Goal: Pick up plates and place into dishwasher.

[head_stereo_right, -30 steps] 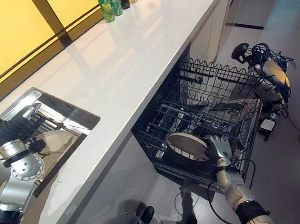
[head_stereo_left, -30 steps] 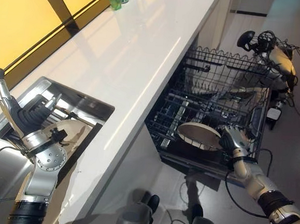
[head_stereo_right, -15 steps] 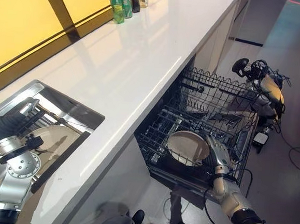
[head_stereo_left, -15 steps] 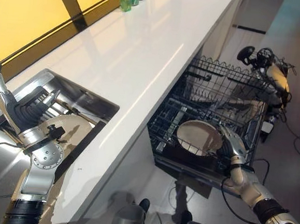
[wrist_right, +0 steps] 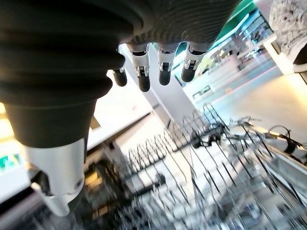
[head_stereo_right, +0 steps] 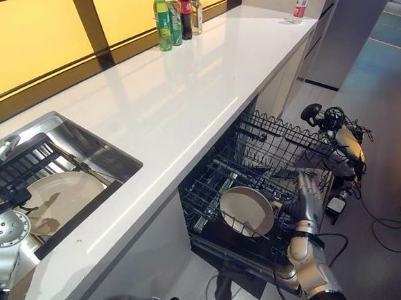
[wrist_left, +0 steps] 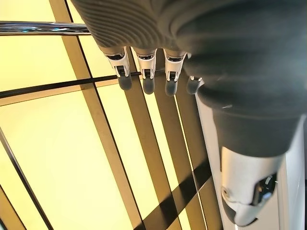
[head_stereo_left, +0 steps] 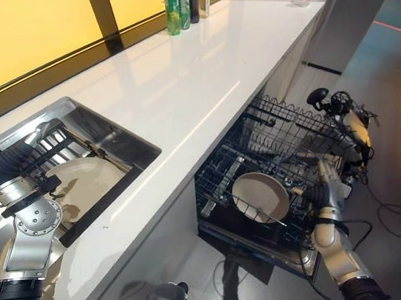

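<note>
one plate [head_stereo_left: 261,196] lies tilted in the dishwasher's lower rack [head_stereo_left: 219,176], propped by the wires. the right hand [head_stereo_left: 324,188] stands just beside its rim with fingers straight, apart from it. another plate [head_stereo_right: 54,197] waits in the sink [head_stereo_right: 96,150] by the left arm. in the left wrist view the left hand [wrist_left: 144,67] has relaxed fingers holding nothing. the right wrist view shows straight fingers over rack wires.

The plate [head_stereo_left: 261,196] in the black wire dishwasher rack [head_stereo_left: 283,163] is cream with a darker rim. The plate in the sink [head_stereo_right: 58,198] is cream too. The sink [head_stereo_right: 109,158] is shiny silver. The counter [head_stereo_right: 192,80] is white. The wall panels [head_stereo_right: 35,40] are yellow with dark strips. One bottle [head_stereo_right: 160,22] is green.
</note>
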`<state>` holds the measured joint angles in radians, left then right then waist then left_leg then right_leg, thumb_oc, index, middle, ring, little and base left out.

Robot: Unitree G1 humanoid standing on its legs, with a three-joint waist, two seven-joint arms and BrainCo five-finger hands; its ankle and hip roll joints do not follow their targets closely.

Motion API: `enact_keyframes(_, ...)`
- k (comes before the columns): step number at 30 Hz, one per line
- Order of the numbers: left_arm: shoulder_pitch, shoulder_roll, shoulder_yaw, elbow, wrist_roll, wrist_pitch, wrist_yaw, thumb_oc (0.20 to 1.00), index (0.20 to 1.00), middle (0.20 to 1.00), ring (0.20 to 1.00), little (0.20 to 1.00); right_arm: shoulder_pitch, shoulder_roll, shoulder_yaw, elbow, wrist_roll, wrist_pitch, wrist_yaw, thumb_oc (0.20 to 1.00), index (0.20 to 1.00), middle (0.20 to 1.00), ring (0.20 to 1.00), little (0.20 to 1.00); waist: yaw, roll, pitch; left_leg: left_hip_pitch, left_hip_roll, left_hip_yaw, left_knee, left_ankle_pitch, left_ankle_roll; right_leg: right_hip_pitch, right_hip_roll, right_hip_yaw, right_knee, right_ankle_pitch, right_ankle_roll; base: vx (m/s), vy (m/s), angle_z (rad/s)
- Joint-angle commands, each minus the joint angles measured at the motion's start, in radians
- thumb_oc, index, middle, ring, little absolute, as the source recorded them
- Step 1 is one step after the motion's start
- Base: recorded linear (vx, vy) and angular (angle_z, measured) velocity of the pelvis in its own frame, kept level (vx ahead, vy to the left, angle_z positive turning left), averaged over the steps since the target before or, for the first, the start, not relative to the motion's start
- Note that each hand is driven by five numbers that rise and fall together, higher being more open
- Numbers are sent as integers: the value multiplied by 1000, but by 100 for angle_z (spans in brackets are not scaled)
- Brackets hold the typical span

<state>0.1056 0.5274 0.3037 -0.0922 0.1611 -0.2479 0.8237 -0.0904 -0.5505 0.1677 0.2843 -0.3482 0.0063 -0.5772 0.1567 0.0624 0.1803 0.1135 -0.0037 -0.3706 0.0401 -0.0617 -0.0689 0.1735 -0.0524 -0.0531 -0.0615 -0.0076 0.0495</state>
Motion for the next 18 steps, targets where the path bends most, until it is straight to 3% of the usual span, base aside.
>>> enact_keyframes(1, 22, 73, 18, 30, -26, -5, -36, 1000, 1000, 1000, 1000, 1000, -19, -73, -56, -158, 41, -52, -70, 1000, 1000, 1000, 1000, 1000, 3, -10, -89, -114, 14, -21, -67, 109, -34, -40, 13, 35, 129, -131, 23, -76, -26, -1)
enact_keyframes(3, 22, 75, 23, 52, -26, -11, -44, 1000, 1000, 1000, 1000, 1000, -19, -77, -74, -193, 48, -70, -77, 1000, 1000, 1000, 1000, 1000, 2, -7, -92, -114, 17, -18, -71, 112, -36, -42, 16, 34, 135, -137, 20, -65, -10, -1)
enact_keyframes(8, 15, 100, 6, 127, -31, 58, -149, 1000, 1000, 1000, 1000, 1000, -39, -99, -82, -269, 45, -97, -68, 1000, 1000, 1000, 1000, 1000, -3, 7, -91, -130, 24, -10, -57, 119, -48, -47, 26, 42, 155, -151, 11, -58, 5, 0)
enact_keyframes(13, 8, 142, -40, 244, -72, 133, -300, 1000, 1000, 1000, 1000, 1000, -77, -134, -83, -322, 83, -117, -35, 1000, 1000, 1000, 1000, 1000, 1, 10, -68, -159, 24, -25, 27, 90, -49, -62, 21, 55, 187, -155, 7, -27, 29, -1)
enact_keyframes(18, 2, 189, -77, 384, -113, 231, -433, 1000, 1000, 1000, 1000, 1000, -115, -154, -52, -323, 111, -116, -19, 1000, 1000, 1000, 1000, 1000, 6, 22, -64, -161, 11, -35, 1, 110, -34, -64, 30, 75, 206, -168, 10, 46, 139, -13)
